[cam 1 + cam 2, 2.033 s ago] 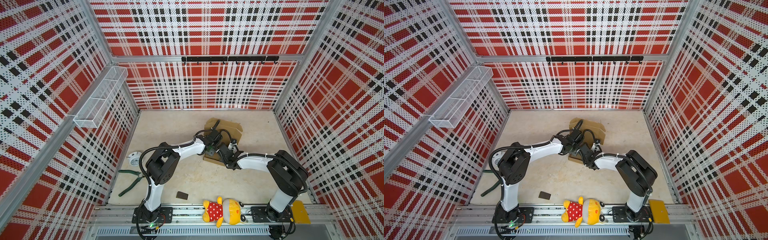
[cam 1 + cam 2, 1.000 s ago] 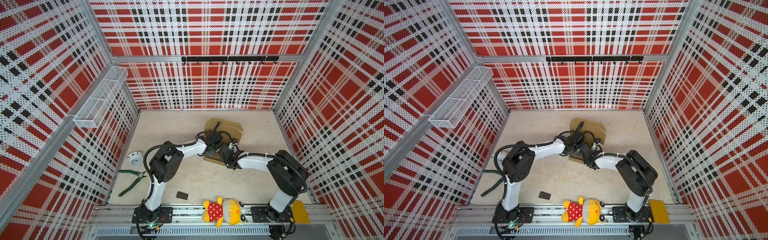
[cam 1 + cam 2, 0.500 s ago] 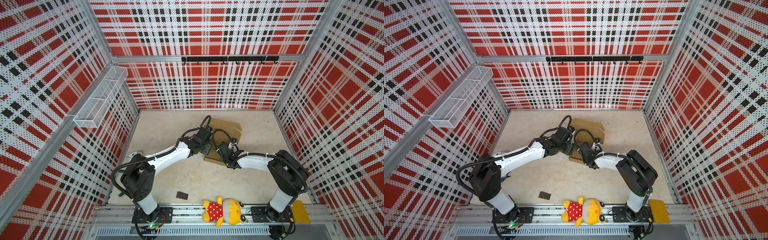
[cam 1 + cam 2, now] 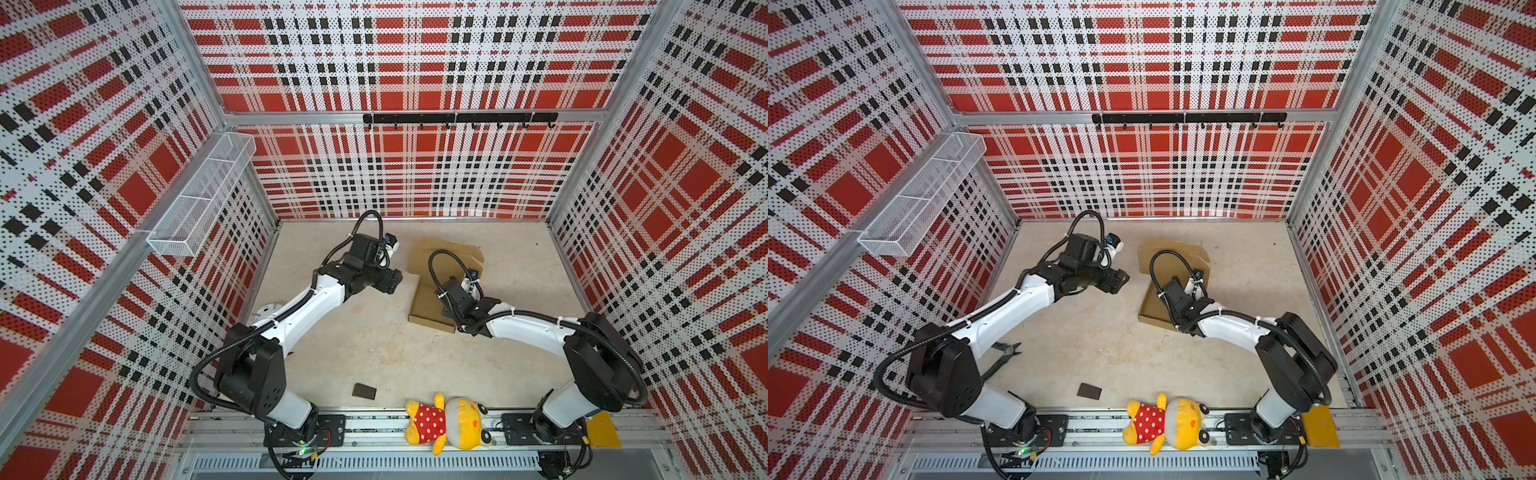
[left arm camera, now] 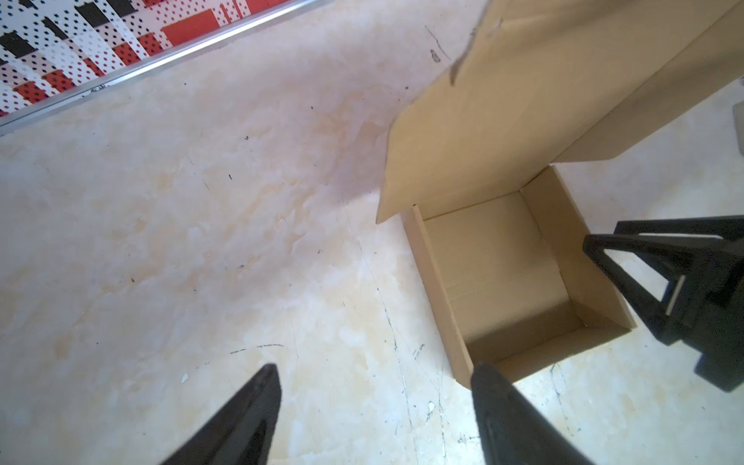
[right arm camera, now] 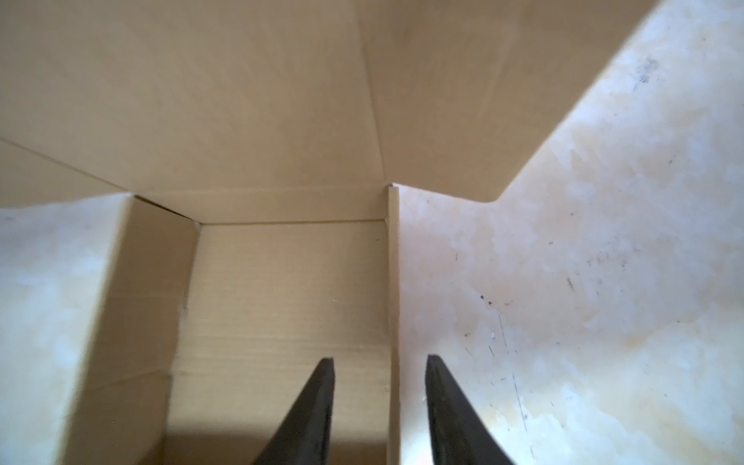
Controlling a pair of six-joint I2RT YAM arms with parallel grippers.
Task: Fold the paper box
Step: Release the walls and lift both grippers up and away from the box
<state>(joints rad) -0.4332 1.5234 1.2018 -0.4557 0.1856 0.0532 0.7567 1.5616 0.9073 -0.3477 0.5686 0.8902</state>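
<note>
The right gripper (image 6: 380, 358) has its two black fingers (image 6: 314, 402) a moderate way apart, straddling the right side wall of the paper box (image 6: 282, 282). One finger is inside the tray and the other is outside, over the table. A gap shows on each side of the wall, so nothing is pinched.

The left gripper (image 5: 374, 366) has its fingers (image 5: 249, 410) spread wide and empty. It is above bare tabletop to the left of the box, and in both top views it is clear of the cardboard.

The box is plain brown cardboard: a shallow open tray with four walls standing and its lid panel (image 4: 449, 257) raised at the far side. It sits on the beige table (image 4: 374, 353), right of centre and toward the far wall.

Along the near edge lie a small dark block (image 4: 364, 390) and a yellow plush toy (image 4: 449, 424).
</note>
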